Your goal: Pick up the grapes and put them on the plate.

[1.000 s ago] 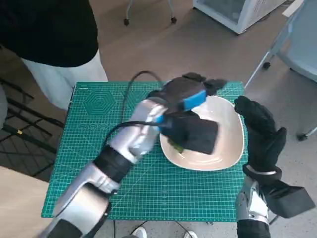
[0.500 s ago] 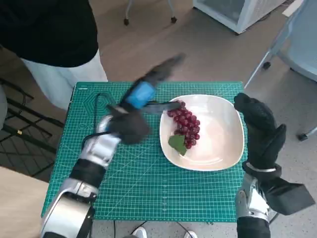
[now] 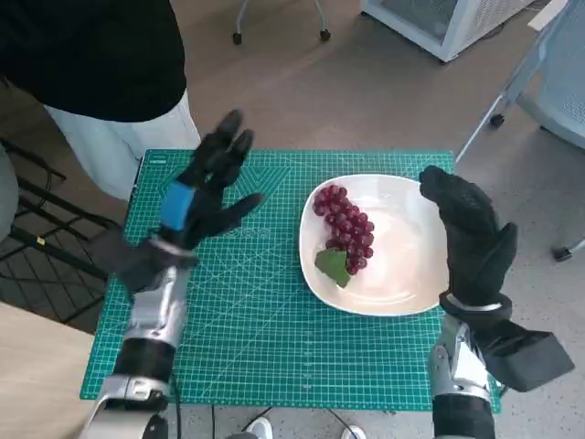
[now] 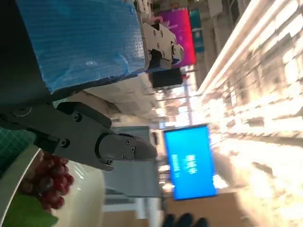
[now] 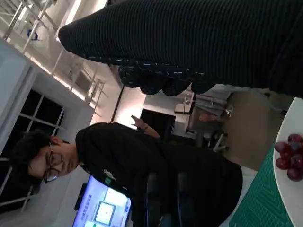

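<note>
A bunch of red grapes [image 3: 345, 229] with a green leaf lies on the left part of the white plate [image 3: 411, 274]. My left hand [image 3: 206, 187], black with blue tape, hovers over the green mat to the left of the plate, fingers spread and holding nothing. My gloved right hand [image 3: 468, 233] stands raised at the plate's right rim, fingers together and empty. The left wrist view shows the grapes [image 4: 51, 178] and the plate [image 4: 90, 201] beneath the left hand's fingers [image 4: 118, 147]. A few grapes [image 5: 289, 160] show at the edge of the right wrist view.
The green cutting mat [image 3: 247, 338] covers the small table. A person in a black top and white trousers [image 3: 101, 64] stands at the far left corner, also seen as a person [image 5: 142, 165] in the right wrist view. Chair legs [image 3: 512, 101] stand to the right.
My left hand let go of the grapes on the plate and drew back to the left, opening its fingers. The right hand barely moved.
</note>
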Tool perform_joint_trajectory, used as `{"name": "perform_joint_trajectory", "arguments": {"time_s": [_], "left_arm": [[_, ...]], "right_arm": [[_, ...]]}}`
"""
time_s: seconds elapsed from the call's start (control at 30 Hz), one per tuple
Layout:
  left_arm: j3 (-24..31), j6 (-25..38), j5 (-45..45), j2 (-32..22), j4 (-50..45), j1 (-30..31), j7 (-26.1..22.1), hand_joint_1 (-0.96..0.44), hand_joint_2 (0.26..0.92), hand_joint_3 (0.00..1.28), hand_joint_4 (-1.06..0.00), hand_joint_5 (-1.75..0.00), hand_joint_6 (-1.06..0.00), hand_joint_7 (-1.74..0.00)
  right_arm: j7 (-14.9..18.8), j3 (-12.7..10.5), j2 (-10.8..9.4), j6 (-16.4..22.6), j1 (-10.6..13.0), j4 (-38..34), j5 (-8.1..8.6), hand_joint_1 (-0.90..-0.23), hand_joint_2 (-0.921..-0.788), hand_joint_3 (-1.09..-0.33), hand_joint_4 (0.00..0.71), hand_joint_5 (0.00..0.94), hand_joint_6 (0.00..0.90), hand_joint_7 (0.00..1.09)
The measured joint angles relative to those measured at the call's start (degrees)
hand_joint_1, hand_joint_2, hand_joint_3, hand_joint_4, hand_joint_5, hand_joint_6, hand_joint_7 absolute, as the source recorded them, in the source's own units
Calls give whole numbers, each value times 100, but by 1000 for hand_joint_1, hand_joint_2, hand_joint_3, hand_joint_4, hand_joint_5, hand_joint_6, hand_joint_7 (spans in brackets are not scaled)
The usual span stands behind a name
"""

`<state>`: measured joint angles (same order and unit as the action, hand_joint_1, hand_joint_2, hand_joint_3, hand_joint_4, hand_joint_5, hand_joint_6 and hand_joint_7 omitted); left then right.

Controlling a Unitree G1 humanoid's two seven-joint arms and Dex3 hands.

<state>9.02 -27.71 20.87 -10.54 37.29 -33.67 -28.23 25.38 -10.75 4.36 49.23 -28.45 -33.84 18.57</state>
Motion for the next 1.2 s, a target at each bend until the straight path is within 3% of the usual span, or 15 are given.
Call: {"name": "perform_joint_trajectory", "arguments": {"time_s": [0.37, 1.2], "left_arm": [[263, -87, 249, 212, -313, 397, -258, -490, 921, 285, -222, -12, -228, -18], [372, -355, 236, 390, -515, 847, -381, -469, 921, 266, -276, -17, -289, -26]], "right_arm": [[185, 56, -11, -37, -82, -39, 137, -680, -921, -731, 462, 0, 148, 233], [315, 98, 10, -151, -84, 17, 138, -668, -921, -737, 461, 1, 136, 254]]}}
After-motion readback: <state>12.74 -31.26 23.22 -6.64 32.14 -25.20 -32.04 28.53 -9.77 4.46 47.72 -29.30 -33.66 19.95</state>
